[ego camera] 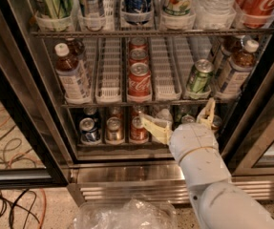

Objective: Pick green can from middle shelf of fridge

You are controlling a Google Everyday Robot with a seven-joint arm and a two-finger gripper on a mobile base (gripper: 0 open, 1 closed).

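Note:
The green can [199, 78] stands at the front of a white lane tray on the right part of the middle shelf [111, 73] of the fridge [127, 173]. It has a silver top with a pull tab. My gripper [178, 118] is open, with pale yellow fingers [154, 128] spread wide. It hangs below and a little left of the can, in front of the bottom shelf, not touching the can. My white arm rises from the lower right.
Red cola cans [139, 80] line the middle lane. White-capped brown bottles [72, 75] stand left and right [237, 70]. Tall cans in clear cups [177, 4] fill the top rack. Small cans [112, 129] sit below. Cables [7, 204] and a plastic bag [127, 213] lie on the floor.

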